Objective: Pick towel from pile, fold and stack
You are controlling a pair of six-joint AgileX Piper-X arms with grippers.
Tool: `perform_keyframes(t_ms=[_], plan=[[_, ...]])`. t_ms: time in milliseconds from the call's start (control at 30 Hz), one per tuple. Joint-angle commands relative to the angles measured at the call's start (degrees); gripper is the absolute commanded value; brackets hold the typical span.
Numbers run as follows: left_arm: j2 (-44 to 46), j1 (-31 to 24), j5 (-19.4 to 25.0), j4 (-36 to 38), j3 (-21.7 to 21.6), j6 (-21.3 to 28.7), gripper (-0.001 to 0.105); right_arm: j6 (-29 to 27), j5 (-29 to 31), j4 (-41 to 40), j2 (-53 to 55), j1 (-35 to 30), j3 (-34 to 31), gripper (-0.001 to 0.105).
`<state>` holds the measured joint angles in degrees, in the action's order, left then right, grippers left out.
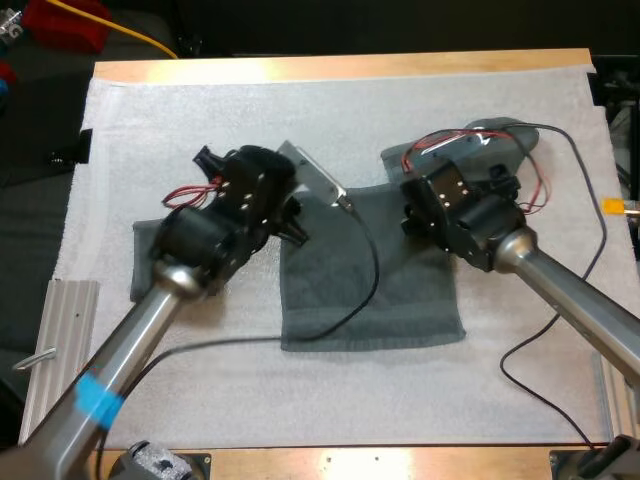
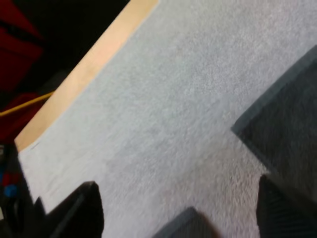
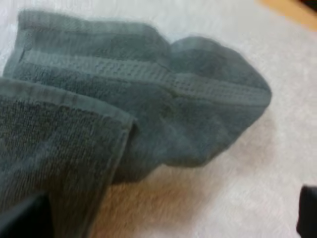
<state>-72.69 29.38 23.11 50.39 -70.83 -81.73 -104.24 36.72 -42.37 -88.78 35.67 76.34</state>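
1. Flat towel (image 1: pixel 380 290) lies spread mid-mat (image 1: pixel 300 110), ready to fold.
2. L gripper (image 2: pixel 178 203): fingers apart, empty, over mat just off flat towel's far-left corner; prob. lining up on it.
3. R gripper (image 3: pixel 166 215): fingers apart, empty, at flat towel's far-right corner; likely so both corners lift together.
4. Crumpled towel (image 3: pixel 198 99) touches that far-right corner, prob. kept off fold area.
5. Third towel (image 1: pixel 143 255) left of flat towel, under L arm: prob. the stack.

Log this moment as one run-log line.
flat towel: spread on white mat | left gripper: open, over mat by towel corner | right gripper: open, at towel's edge | crumpled towel: just beyond
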Motion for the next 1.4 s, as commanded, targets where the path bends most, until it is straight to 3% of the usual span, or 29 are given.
perform_keyframes(t_ms=[0,267,567,767,933,1367], plan=[[1.9,0.3,-0.7,1.1,-0.4,-1.7,0.063,-0.4,-0.1,-1.4,2.1,-0.2,0.2,0.096],[10.9,0.3,-7.6,5.8,-0.4,-10.6,0.063,3.4,-5.4,-10.9,10.7,-0.1,0.2,0.096],[18.3,0.3,-14.5,15.3,-0.4,-16.8,0.063,9.4,-15.0,-21.9,18.7,0.0,0.2,0.096],[22.7,0.3,-17.8,20.1,-0.4,-21.2,0.063,12.0,-17.4,-26.3,23.7,0.0,0.2,0.096],[26.2,0.3,-18.1,22.2,-0.4,-22.9,0.063,13.2,-19.8,-29.4,27.3,0.0,0.2,0.096],[32.5,0.3,-25.5,31.8,-0.4,-26.5,0.063,16.6,-27.3,-38.0,35.6,0.0,0.2,0.096]])
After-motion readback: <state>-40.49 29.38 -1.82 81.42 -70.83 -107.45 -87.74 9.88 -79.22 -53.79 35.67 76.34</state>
